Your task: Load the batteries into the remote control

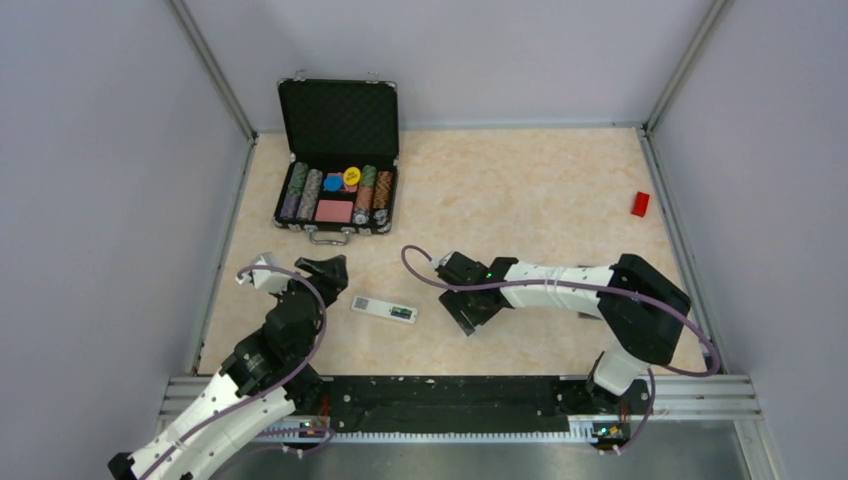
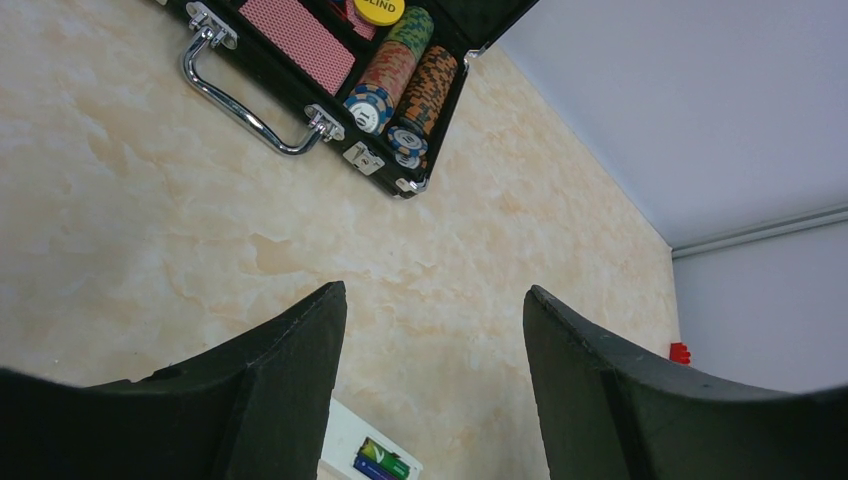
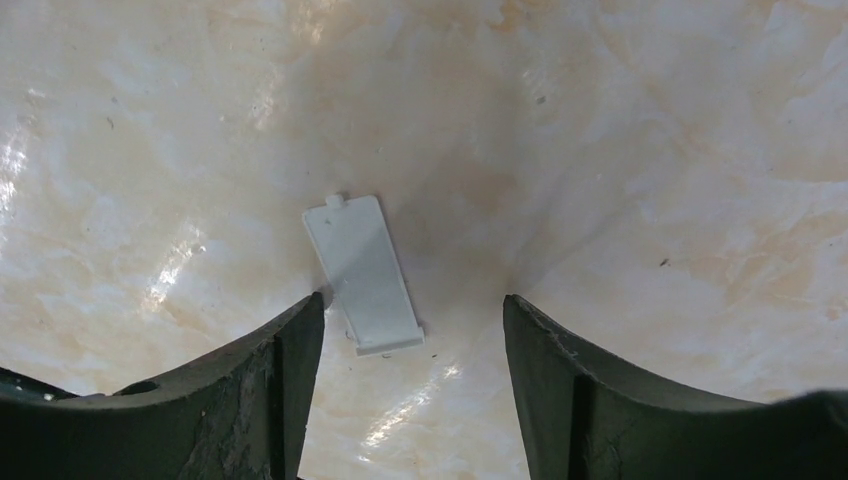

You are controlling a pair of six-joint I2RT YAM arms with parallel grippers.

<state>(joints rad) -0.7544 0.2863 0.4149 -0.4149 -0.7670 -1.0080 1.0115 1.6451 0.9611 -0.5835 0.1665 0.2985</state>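
The right end effector point(image 3: 412, 305) hangs low over the surface point(image 1: 540, 190) with its jaws spread wide and nothing between them. Its two fingers point(image 3: 270, 400) are thick, matte black and curved, and their inner faces look scuffed. Just under it, inside the gap and close to one finger, lies one cover plate point(image 3: 362, 272). This is a thin flat rectangle of white plastic with a small tab on its far end, and it sits a little askew. The left end effector point(image 2: 435, 300) is also wide open and empty, with the same two dark, blunt fingers held above the surface. The one remote control point(image 1: 384, 309) is a slim white bar lying flat between the two arms. It sits just off to the right of the left end effector and nearer the arm bases, well apart from the right one, and neither touches it. In the left wrist view only its end peeks in at the bottom edge, and there the two batteries point(image 2: 378, 464), one green and one dark, lie side by side in its recess. The surface itself is glossy, cream-coloured stone with marble veining. Farther out, at the back left, stands one open black case point(image 1: 338, 160) with a chrome handle, holding rows of striped chips. One small red block point(image 1: 640, 204) sits alone near the right wall.
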